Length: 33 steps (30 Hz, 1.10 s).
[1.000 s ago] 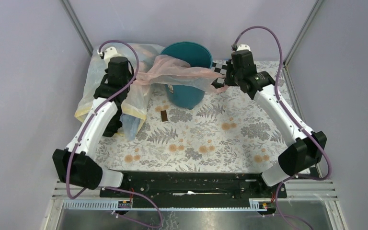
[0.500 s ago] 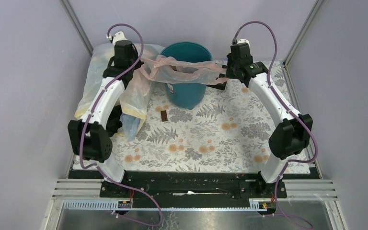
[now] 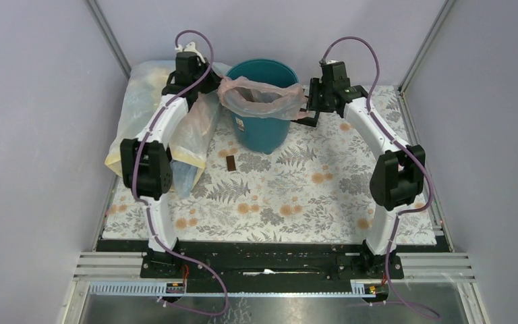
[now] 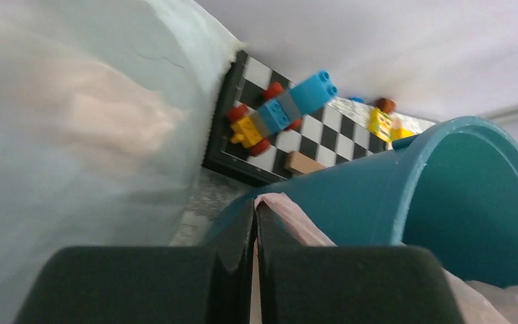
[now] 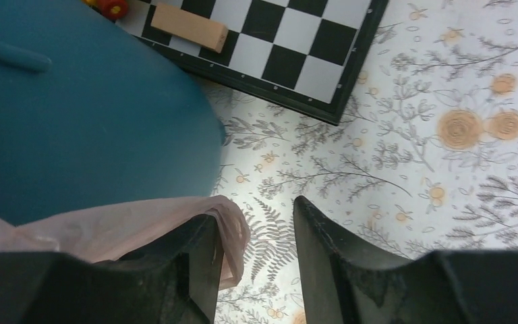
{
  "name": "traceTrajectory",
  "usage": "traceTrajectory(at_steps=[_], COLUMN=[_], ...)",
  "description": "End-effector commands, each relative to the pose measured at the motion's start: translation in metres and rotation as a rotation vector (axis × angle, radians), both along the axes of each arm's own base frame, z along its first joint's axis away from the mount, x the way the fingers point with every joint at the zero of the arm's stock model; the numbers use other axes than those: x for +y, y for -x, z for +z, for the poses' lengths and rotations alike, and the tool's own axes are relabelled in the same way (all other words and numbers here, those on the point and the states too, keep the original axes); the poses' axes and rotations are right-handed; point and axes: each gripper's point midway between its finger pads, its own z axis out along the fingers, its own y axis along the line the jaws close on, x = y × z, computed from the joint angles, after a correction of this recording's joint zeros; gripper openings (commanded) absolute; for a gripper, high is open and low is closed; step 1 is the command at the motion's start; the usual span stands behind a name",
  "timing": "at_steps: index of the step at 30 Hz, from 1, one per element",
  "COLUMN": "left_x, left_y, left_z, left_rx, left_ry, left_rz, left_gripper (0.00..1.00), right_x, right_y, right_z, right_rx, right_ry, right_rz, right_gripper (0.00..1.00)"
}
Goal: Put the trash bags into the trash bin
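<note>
The teal trash bin (image 3: pixel 263 131) stands at the back middle of the table. A thin pink trash bag (image 3: pixel 256 101) lies over its mouth, sagging inside. My left gripper (image 3: pixel 219 84) is at the bin's left rim, shut on the bag's edge (image 4: pixel 297 223) beside the bin wall (image 4: pixel 472 202). My right gripper (image 3: pixel 307 108) is at the bin's right side, jaws open. In the right wrist view the bag's other edge (image 5: pixel 108 229) hangs over my left finger (image 5: pixel 199 263), next to the bin (image 5: pixel 88 115).
Pale translucent bags (image 3: pixel 141 115) and a bluish one (image 3: pixel 182 177) lie piled at the left of the floral cloth (image 3: pixel 297 196). A chessboard (image 5: pixel 290 47) with toy bricks (image 4: pixel 276 115) lies behind the bin. A small brown block (image 3: pixel 231 163) lies in front of it.
Both arms moved inward to the bin's rim. The pink bag, stretched wide between them before, now sits gathered over the bin's mouth. The right jaws now stand open.
</note>
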Motion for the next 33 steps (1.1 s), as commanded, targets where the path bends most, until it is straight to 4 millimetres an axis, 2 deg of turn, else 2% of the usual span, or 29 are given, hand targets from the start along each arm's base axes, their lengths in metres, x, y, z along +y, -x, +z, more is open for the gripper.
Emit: traceTrajectory(at_steps=[1,5,8,11,15,19,24,28,30,33], left_x=[-0.038,-0.041,-0.044,-0.051,-0.067,-0.084,-0.103,-0.108,-0.112,-0.12], left_y=[-0.013,-0.019,-0.021,-0.023,-0.021,-0.006,0.021,0.04,0.05,0.066], left_z=[0.008,-0.021,-0.031,-0.029,-0.022,-0.014,-0.017,-0.023,-0.028,-0.032], left_rx=[-0.018,0.062,0.074,0.048,0.02,0.05,0.083,0.12,0.149,0.189], left_ry=[0.189,0.226,0.258,0.3,0.395,0.491,0.498,0.489,0.477,0.455], left_rz=[-0.179,-0.178,-0.197,-0.234,-0.329,-0.427,-0.5,-0.506,-0.512,-0.529], left_gripper=[0.0,0.0,0.0,0.0,0.0,0.0,0.0,0.0,0.0,0.0], right_x=[0.022,0.027,0.029,0.037,0.055,0.065,0.079,0.075,0.072,0.07], right_y=[-0.02,-0.03,-0.037,-0.041,-0.044,-0.04,-0.017,0.01,0.028,0.059], right_z=[0.021,0.016,0.016,0.018,0.019,0.023,0.036,0.038,0.045,0.042], right_rx=[-0.059,-0.039,-0.041,-0.053,-0.094,-0.149,-0.216,-0.205,-0.193,-0.133], right_ry=[-0.118,-0.178,-0.224,-0.272,-0.339,-0.383,-0.459,-0.48,-0.504,-0.541], right_rz=[0.057,0.07,0.083,0.126,0.223,0.291,0.388,0.36,0.338,0.291], right_gripper=[0.48,0.49,0.54,0.6,0.59,0.59,0.58,0.57,0.56,0.54])
